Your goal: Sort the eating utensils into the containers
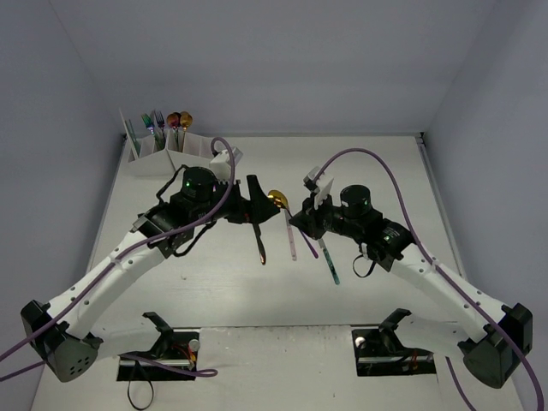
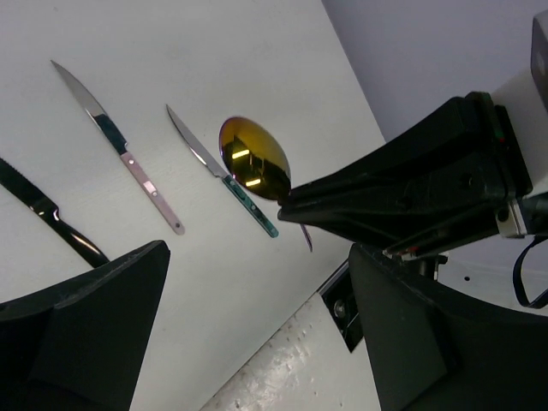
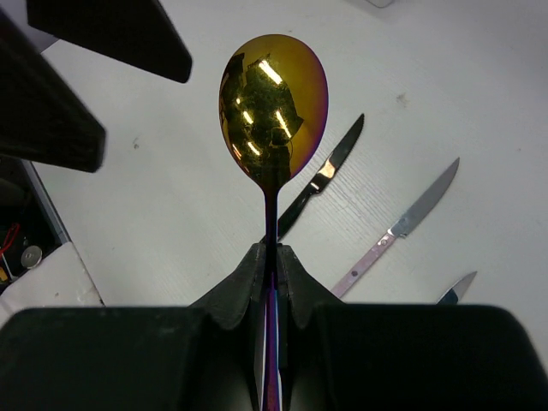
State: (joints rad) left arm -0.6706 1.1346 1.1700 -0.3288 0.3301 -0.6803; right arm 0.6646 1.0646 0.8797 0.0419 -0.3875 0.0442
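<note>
1. Handover is the step in hand, as I read it. The right tool (image 3: pixel 272 261) is clamped on the handle of the gold spoon (image 3: pixel 274 120), which looks clear of the desk (image 3: pixel 171 223). The left tool (image 1: pixel 255 202) stands wide apart just beside the bowl, gripping nothing.
2. To do it well, I would set the left tool on the neck or handle, not the slick curved bowl. I would close it firmly and only then release the right.
3. The rack (image 1: pixel 163 156) sits in the far left corner, well apart, with several utensils upright in it. The left arm is nearer for the drop.
4. Only the right wrist view shows the grip itself: the handle is pinched dead centre, in line with the tool. The left fingers (image 3: pixel 111 34) loom up-left of the bowl; I cannot tell if they straddle it.
5. The left wrist view gives the clearest look at the desk: a pink-handled knife (image 2: pixel 120 145), a teal-handled knife (image 2: pixel 227 175) and a black knife (image 2: pixel 43 214) lie flat and apart. Only the top view shows the rack.
</note>
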